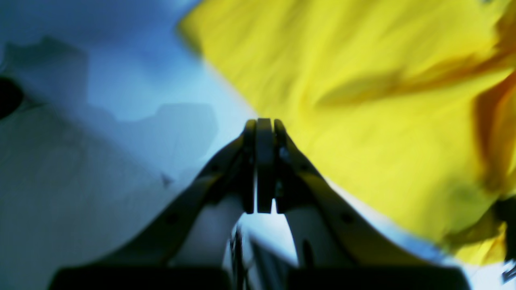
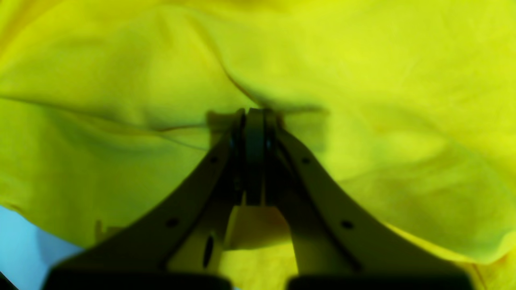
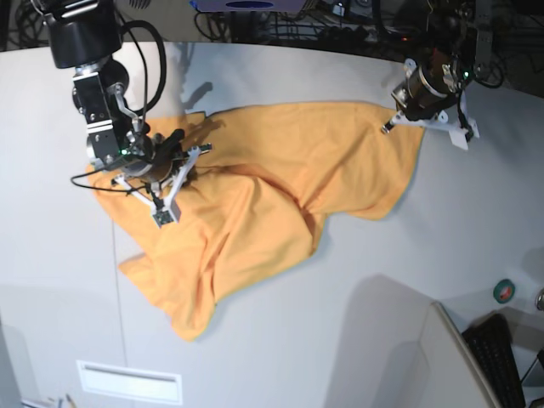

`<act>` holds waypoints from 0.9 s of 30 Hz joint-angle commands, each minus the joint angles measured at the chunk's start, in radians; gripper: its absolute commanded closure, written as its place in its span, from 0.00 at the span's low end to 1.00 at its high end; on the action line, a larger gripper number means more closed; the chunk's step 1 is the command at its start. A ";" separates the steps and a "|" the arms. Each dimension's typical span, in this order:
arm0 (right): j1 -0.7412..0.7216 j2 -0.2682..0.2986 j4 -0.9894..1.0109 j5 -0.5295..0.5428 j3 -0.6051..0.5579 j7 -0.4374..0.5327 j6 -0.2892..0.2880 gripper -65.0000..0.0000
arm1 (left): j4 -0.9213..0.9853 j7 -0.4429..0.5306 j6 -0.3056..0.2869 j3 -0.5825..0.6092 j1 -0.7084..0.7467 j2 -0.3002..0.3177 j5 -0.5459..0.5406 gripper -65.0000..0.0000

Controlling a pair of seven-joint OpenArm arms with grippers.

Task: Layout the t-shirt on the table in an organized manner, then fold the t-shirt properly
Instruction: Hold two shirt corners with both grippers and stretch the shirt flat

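I am gripping the shirt (image 3: 255, 212) with my right claw (image 2: 256, 114), jaws pinched on a fold; my left claw (image 1: 264, 125) is shut at its edge. It is lying rumpled on the table (image 3: 340, 340), spreading unfinished, folding not begun.

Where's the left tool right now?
In the base view the left tool is shut at the t-shirt's upper-right corner, far side of the table.
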State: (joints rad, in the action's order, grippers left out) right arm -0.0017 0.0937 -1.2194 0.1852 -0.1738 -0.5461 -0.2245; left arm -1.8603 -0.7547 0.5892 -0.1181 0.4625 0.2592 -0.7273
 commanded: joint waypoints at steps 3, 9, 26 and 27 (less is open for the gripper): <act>0.047 -0.010 -0.115 -0.013 0.003 -0.004 0.004 1.00 | 0.034 0.017 -0.030 -0.005 -0.060 0.012 0.008 1.00; 0.211 -0.018 -0.389 -0.013 0.078 0.010 0.015 1.00 | 0.219 0.027 -0.039 -0.076 -0.077 0.042 0.008 1.00; 0.369 -0.139 -0.385 0.282 0.662 0.100 -0.166 0.48 | 0.265 0.122 -0.601 -0.388 0.046 -0.018 0.008 1.00; 0.369 -0.139 -0.371 0.284 0.682 0.100 -0.194 0.50 | 0.270 0.122 -0.622 -0.388 0.048 -0.022 0.008 1.00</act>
State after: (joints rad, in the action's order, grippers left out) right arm 0.3717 -0.0498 -1.5761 0.4530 0.5087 -0.4637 -0.4049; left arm -1.5764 -0.6460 -0.0326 -0.5003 0.5041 0.2249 -0.7116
